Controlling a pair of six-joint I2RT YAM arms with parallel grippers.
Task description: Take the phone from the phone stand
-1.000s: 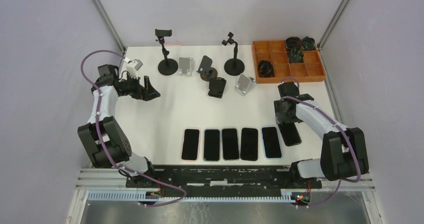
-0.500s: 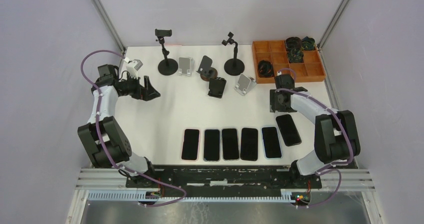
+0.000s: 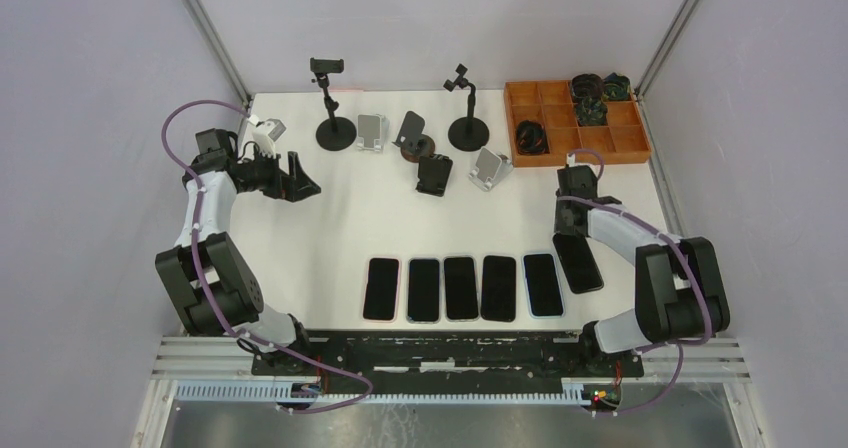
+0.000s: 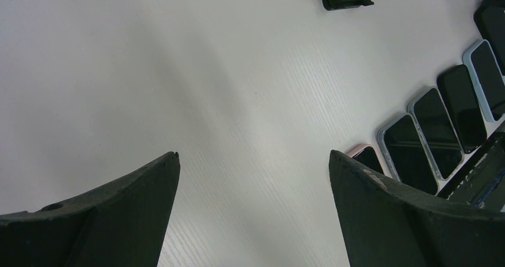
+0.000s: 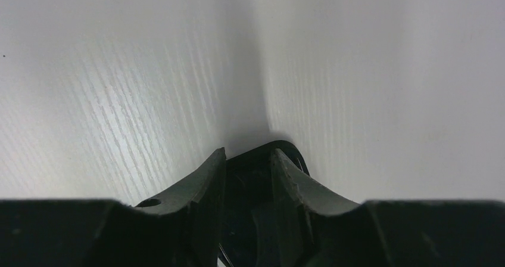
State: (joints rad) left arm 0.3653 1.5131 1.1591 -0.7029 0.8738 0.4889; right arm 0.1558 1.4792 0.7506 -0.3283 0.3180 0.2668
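**A:** What's changed on the right?

**B:** Half a second back the right gripper [image 3: 571, 228] had pulled off toward the back of the table. Now it's over the far end of the phone [image 3: 580, 266] again. The phone has barely shifted. It lies flat and slanted, just right of the row of five [image 3: 461, 288].

**A:** Is it holding the phone?

**B:** The fingers are nearly together with the phone's dark end between them, but I can't tell if they pinch it. The left gripper [image 4: 254, 155] hangs wide open, well away on the left.

**A:** And the job?

**B:** All but done, I'd judge. The stands [image 3: 335, 134] at the back look bare, so this is probably just straightening.

**A:** Surroundings?

**B:** A white, faintly ribbed table [image 3: 330, 228], an orange tray [image 3: 612, 140] back right, and plain grey walls [image 3: 100, 68].
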